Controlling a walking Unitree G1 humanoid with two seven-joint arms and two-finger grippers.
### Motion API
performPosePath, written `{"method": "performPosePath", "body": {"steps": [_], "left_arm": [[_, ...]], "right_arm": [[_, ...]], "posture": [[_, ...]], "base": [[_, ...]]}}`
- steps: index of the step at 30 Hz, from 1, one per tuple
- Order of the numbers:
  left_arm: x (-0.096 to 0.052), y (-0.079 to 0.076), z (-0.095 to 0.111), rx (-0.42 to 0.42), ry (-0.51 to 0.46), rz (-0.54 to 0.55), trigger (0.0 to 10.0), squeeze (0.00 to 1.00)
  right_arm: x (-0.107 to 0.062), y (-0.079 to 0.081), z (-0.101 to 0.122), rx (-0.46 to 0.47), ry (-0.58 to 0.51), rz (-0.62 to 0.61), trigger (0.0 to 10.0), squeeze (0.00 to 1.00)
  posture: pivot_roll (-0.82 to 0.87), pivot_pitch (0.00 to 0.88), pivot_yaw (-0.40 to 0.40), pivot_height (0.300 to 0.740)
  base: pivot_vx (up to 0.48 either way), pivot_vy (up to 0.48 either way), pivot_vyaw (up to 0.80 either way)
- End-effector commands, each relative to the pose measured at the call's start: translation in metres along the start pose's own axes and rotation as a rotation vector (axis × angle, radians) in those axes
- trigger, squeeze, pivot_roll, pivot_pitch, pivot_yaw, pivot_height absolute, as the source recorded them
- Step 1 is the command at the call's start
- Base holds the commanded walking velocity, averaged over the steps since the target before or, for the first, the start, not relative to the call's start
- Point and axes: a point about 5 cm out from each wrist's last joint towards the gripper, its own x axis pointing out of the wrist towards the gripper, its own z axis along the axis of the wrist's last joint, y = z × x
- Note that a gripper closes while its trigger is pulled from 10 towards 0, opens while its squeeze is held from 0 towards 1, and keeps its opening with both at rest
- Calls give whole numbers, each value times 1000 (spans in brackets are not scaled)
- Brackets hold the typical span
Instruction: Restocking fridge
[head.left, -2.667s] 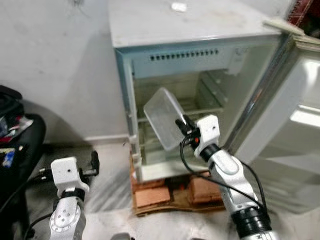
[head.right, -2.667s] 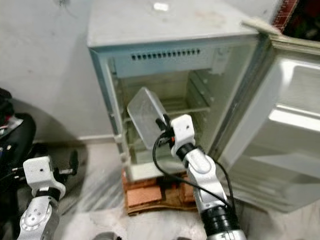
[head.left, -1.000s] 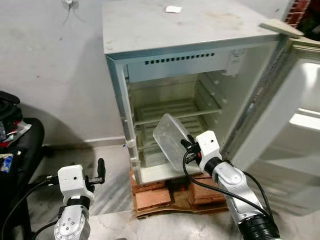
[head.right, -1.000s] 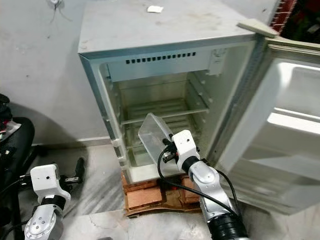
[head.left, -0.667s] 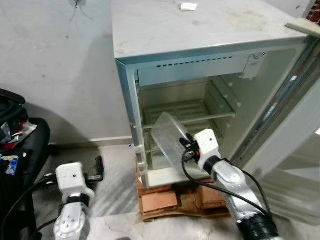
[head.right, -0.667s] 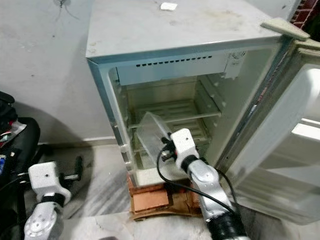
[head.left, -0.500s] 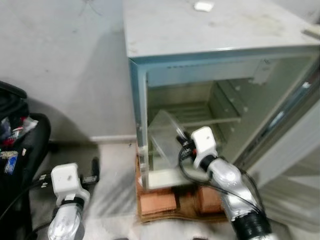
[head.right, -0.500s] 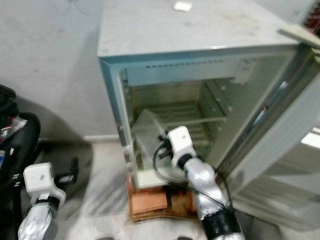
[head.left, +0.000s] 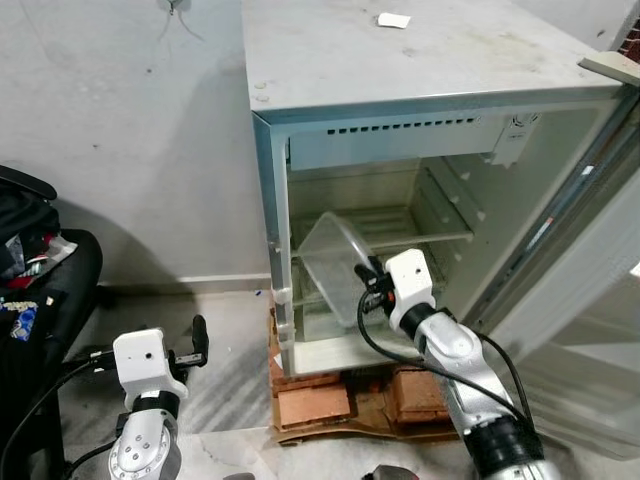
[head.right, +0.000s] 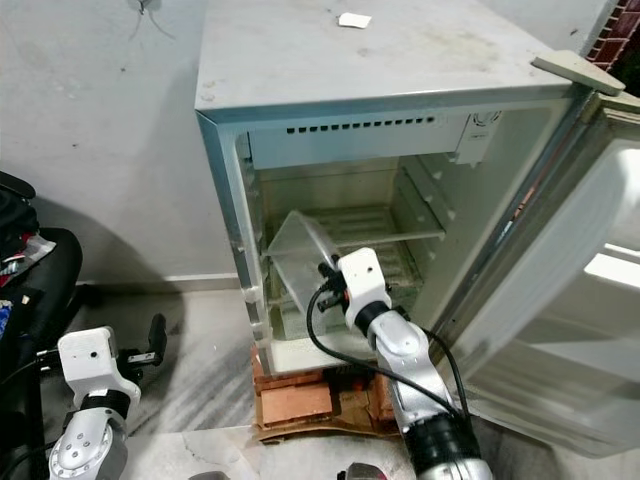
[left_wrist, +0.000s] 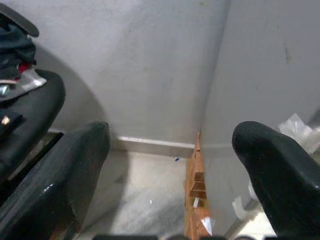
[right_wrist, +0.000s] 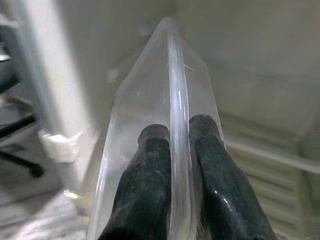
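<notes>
My left gripper (head.left: 197, 338) hangs beside the fridge, fingers wide apart, empty. My right gripper (right_wrist: 172, 145) pinches the rim of a clear plastic container (head.left: 335, 265), tilted at the fridge (head.left: 420, 90) mouth in front of the wire shelf (head.left: 400, 235). Best to level it, then slide it inside before letting go.

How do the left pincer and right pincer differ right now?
The right pincer is shut on the rim of a clear plastic container, raised at the open fridge; the left pincer is open and holds nothing, beside the fridge at about the same height. Both have two black fingers.
</notes>
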Motion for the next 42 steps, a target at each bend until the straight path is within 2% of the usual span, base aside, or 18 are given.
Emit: {"method": "performPosePath", "body": {"steps": [1,6,10,13,15,18,20,23,24,25,26,30,34,35,39,42], "left_arm": [[-2,0,1,1,13,4,10000,0],[-10,-4,1,2,28,3,10000,0],[-17,-8,6,-3,24,4,10000,0],[-18,-9,9,-3,23,5,10000,0],[-21,-9,15,-6,19,21,10000,0],[-24,-9,17,-5,18,24,10000,0],[-30,-9,19,-4,30,32,10000,0],[-36,-9,20,2,46,38,10000,0],[-40,-9,21,3,53,41,10000,0],[-40,-9,21,3,53,41,10000,0],[-43,-9,23,5,59,44,10000,0],[-50,-7,27,6,66,58,10000,0],[-53,-7,29,5,75,66,10000,0],[-55,-8,29,4,80,68,10000,0],[-57,-10,31,3,89,66,10000,0],[-56,-10,32,3,90,67,10000,0]], "right_arm": [[4,-4,2,1,-6,-28,10000,0],[18,-6,8,15,-16,-55,10000,0],[37,-9,19,63,-30,-99,10000,0],[44,-10,23,97,-29,-118,10000,0],[58,-6,35,152,-32,-134,10000,0],[64,-2,41,155,-34,-132,10000,0],[72,2,47,214,-28,-134,10000,0],[76,5,48,272,-5,-137,10000,0],[78,8,47,337,9,-143,10000,0],[78,8,47,337,9,-143,10000,0],[80,12,47,392,23,-150,10000,0],[86,26,52,491,37,-145,10000,0],[90,33,56,558,43,-156,10000,0],[92,35,61,623,37,-179,10000,0],[97,36,76,665,-7,-200,10000,0],[98,35,79,669,-16,-206,10000,0]], "posture": [[33,109,-3,740],[47,138,-10,740],[77,164,-25,740],[89,174,-31,740],[108,193,-37,740],[122,209,-42,740],[139,233,-44,740],[153,249,-46,740],[166,266,-49,740],[166,266,-49,740],[180,282,-52,740],[204,307,-58,740],[215,316,-56,740],[222,318,-55,740],[232,325,-52,740],[230,328,-54,740]], "base": [[0,0,0],[0,0,0],[0,0,0],[0,0,0],[0,0,0],[0,0,0],[0,0,0],[0,0,0],[0,0,0],[0,0,0],[0,0,0],[0,0,0],[0,0,0],[0,0,0],[0,0,0],[0,0,0]]}}
